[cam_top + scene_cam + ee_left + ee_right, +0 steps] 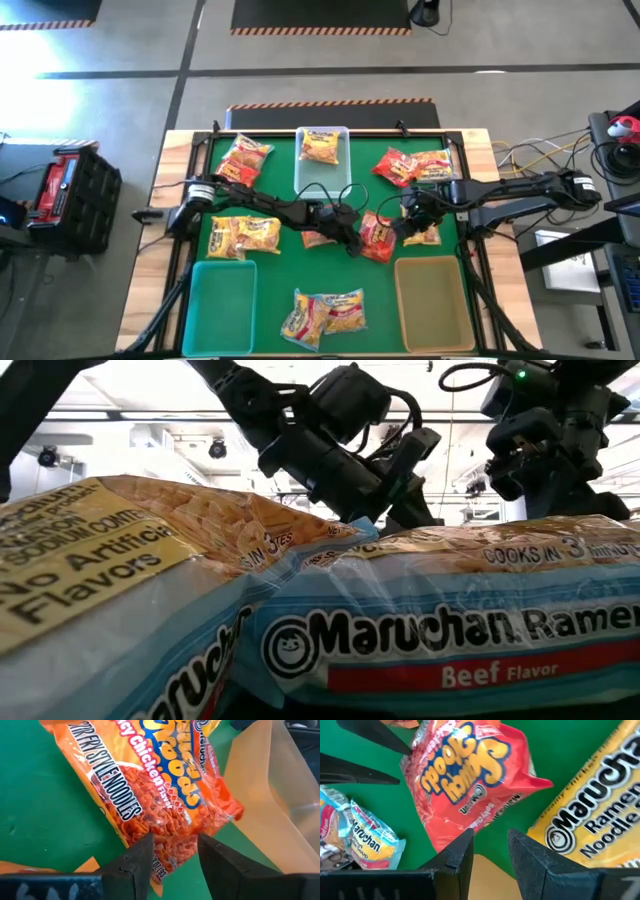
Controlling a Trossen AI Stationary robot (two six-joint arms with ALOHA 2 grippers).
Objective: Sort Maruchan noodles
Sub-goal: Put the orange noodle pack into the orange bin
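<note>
Mid-table, the left hand (352,244) has its fingers (135,865) parted astride the edge of a red noodle packet (377,236) lying on the green mat (275,180). The right hand (412,222) hangs just beside it, fingers parted, nothing grasped.

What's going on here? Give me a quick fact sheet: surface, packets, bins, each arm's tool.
surface: green mat
noodle packets: red, orange and yellow ones scattered in small groups
bins: teal bin and tan bin, both empty; clear bin holds one packet
left tool: mid-table, fingers either side of the red packet's edge
right tool: close by, over the same packet, holding nothing
</note>
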